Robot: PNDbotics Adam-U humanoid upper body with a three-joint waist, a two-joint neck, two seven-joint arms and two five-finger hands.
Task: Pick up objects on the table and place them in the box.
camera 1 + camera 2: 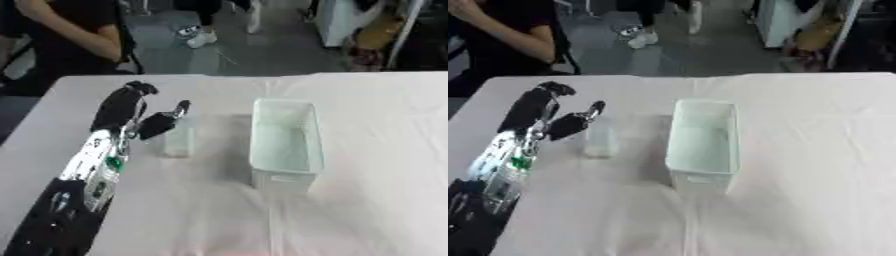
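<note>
My left robot hand [131, 107] reaches in from the lower left over the table [376, 200], which is covered in a pale cloth. The fingers bend slightly at the far end, near the table's far-left part, and the thumb [166, 121] points right toward a small clear container [178, 140]. The thumb tip lies at the container's upper left edge; whether it touches I cannot tell. The fingers do not wrap the container, and nothing sits within them. I record the hand as mostly open and holding nothing.

The clear container stands upright on the table, just right of my left robot hand. Its form is a small see-through tub or cup; I cannot make out more.

The box [285, 145] is a pale, translucent, rectangular bin standing on the table to the right of the container, near it but apart, with its long side running away from me. Its inside shows no distinct object that I can make out.

My left arm [96, 165] shows silver and black parts with a small green mark, lying along the table's left side.

My right robot hand does not appear in either view.
</note>
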